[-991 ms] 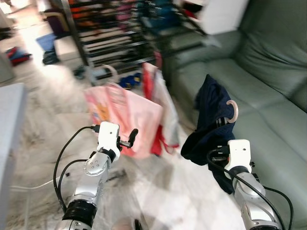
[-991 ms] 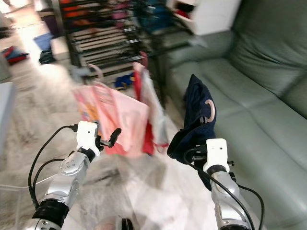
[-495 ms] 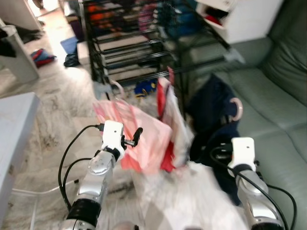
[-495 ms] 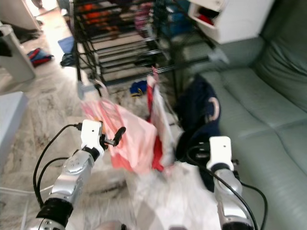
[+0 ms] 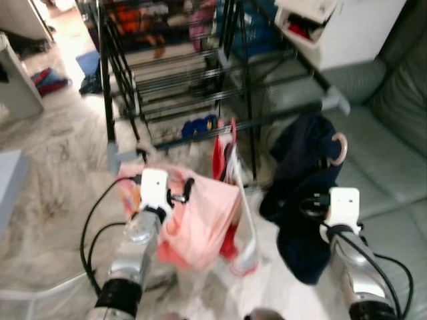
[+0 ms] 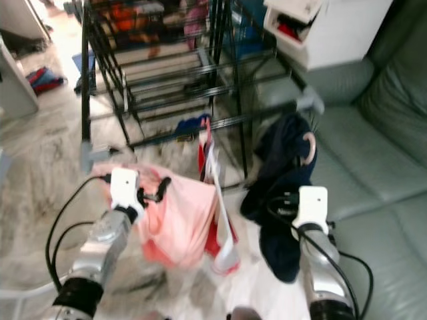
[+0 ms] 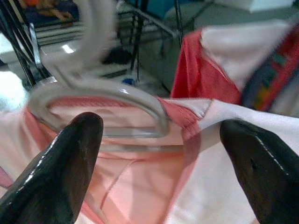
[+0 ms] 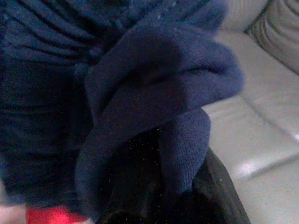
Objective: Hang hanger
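Observation:
A pink garment [image 5: 193, 223] on a clear plastic hanger [image 7: 98, 105] hangs at my left gripper [image 5: 181, 193]. In the left wrist view the hanger's hook loop lies between the two black fingers [image 7: 70, 163], which stand wide apart, so this gripper is open. A navy garment [image 5: 303, 173] with a pale curved hanger hook [image 5: 340, 148] poking out at its top is bunched up at my right gripper [image 5: 308, 203]. Navy cloth [image 8: 140, 93] drapes over that gripper's fingers and hides them. A black drying rack [image 5: 187, 87] stands straight ahead.
A grey-green sofa [image 5: 393, 173] runs along the right. A white cabinet [image 5: 347, 27] stands behind it. Red and white cloth [image 5: 227, 157] hangs low on the rack's front bar. Blue shoes [image 5: 199, 125] lie under the rack. Pale marble floor [image 5: 53, 173] spreads to the left.
The whole picture has shifted as I walk and turn: the drying rack is now nearer and centred. Only the right arm keeps its garment in the same pose.

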Controlling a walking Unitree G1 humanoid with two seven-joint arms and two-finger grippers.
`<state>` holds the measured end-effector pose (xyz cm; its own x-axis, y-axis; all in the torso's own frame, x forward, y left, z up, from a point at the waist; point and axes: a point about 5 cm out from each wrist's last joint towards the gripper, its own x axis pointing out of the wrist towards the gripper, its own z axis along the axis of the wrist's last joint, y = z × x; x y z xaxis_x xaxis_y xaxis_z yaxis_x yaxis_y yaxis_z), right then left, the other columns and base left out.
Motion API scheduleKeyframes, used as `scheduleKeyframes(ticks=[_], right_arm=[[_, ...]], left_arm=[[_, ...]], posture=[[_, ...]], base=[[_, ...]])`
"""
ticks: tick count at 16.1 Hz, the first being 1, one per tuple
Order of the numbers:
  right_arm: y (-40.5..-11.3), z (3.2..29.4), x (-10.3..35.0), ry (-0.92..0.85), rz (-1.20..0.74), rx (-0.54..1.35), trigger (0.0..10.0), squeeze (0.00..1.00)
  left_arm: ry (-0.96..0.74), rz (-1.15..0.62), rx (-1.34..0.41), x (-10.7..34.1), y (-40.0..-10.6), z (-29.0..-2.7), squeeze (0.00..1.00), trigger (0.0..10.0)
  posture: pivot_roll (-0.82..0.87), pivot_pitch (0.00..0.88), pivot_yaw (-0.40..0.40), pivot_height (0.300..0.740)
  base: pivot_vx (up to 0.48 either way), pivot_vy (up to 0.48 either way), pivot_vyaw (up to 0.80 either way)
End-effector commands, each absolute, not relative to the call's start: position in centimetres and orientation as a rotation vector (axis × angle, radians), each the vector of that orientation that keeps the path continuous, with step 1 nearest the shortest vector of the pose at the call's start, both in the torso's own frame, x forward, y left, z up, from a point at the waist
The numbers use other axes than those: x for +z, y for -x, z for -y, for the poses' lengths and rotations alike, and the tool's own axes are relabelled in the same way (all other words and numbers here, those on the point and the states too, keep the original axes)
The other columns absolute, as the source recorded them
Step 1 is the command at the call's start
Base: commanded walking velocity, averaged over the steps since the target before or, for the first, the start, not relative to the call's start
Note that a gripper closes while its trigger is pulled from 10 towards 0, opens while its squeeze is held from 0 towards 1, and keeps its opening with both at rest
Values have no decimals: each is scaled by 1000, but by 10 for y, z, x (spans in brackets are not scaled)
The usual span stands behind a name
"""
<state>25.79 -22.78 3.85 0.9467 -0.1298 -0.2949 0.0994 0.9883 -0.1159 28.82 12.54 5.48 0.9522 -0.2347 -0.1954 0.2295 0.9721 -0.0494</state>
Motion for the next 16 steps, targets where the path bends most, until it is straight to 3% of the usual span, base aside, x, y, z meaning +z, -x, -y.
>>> scheduleKeyframes(ticks=[1,5,7,10,16], right_arm=[[-266,215,49,96,-246,-73,10000,0],[-267,206,47,208,-245,24,10000,0],[-267,204,46,123,-274,13,10000,0],[-269,197,52,192,-235,85,10000,0],[-298,198,66,150,-233,96,10000,0]], left_arm=[[32,-199,-200,57,-288,-137,0,10000],[25,-178,-160,59,-289,-138,0,10000],[37,-185,-135,59,-289,-139,0,10000],[35,-180,-102,62,-289,-143,0,10000],[35,-192,-49,61,-282,-152,0,10000]], posture=[[-49,0,47,740],[-53,0,49,740],[-52,0,49,740],[-37,0,37,740],[10,0,17,740]], base=[[0,0,0],[0,0,0],[0,0,0],[0,0,0],[0,0,0]])
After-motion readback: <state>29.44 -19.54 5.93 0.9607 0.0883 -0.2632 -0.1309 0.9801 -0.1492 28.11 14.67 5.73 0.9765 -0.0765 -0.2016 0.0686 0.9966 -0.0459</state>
